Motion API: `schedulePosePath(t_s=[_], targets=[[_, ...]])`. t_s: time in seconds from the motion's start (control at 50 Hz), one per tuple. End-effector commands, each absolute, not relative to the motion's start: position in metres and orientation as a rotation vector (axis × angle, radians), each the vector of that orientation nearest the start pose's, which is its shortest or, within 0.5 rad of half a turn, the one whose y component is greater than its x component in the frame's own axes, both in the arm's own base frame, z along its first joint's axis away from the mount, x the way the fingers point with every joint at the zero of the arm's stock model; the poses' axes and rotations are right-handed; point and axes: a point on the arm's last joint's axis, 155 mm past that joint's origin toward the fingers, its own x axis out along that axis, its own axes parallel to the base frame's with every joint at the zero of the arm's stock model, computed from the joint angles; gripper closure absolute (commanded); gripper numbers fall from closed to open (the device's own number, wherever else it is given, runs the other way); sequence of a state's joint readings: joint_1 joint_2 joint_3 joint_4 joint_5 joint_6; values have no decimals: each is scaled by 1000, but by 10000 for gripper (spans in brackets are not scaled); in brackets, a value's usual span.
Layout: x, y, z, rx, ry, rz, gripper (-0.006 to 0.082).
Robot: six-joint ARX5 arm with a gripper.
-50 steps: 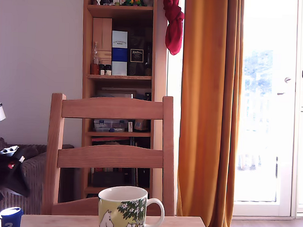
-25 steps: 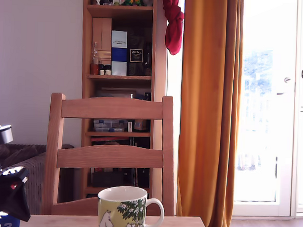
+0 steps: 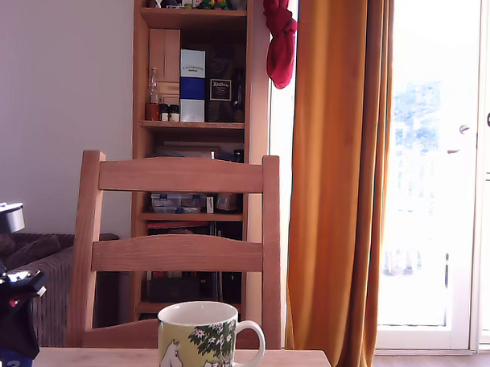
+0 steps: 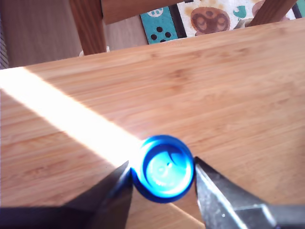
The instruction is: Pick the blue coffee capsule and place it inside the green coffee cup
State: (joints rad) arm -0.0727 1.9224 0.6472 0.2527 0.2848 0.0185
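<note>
Straddling capsule [image 4: 164, 167]: gripper [image 4: 162, 191] jaws narrowly apart, one each side, near touching; capsule upright, squarely between.

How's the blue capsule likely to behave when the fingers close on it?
The blue coffee capsule looks small and thin-walled, so probably light and crushable under a hard squeeze. Round and glossy between the gripper fingers, it may slip or twist. Standing upright on the table, a nudge could tip it.

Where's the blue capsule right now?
The blue capsule stands on the wooden table, between the pincer fingers; in the exterior view, far left of the green mug.
</note>
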Motion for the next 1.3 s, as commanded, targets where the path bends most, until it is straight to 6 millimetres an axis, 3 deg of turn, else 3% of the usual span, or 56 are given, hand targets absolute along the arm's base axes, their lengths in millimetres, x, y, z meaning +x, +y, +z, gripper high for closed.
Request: schedulePosePath(t_s=[0.0,0.2,0.46,0.68,0.82,1.08,1.28], targets=[[363,-81,-77,-87,1023,-347,501],[374,-99,-59,-181,991,-410,500],[391,-136,-6,-279,900,-532,500],[388,-176,43,-315,823,-646,500],[378,-205,64,-295,790,-717,500],[357,-243,63,-232,804,-783,500],[343,-253,53,-186,844,-790,500]])
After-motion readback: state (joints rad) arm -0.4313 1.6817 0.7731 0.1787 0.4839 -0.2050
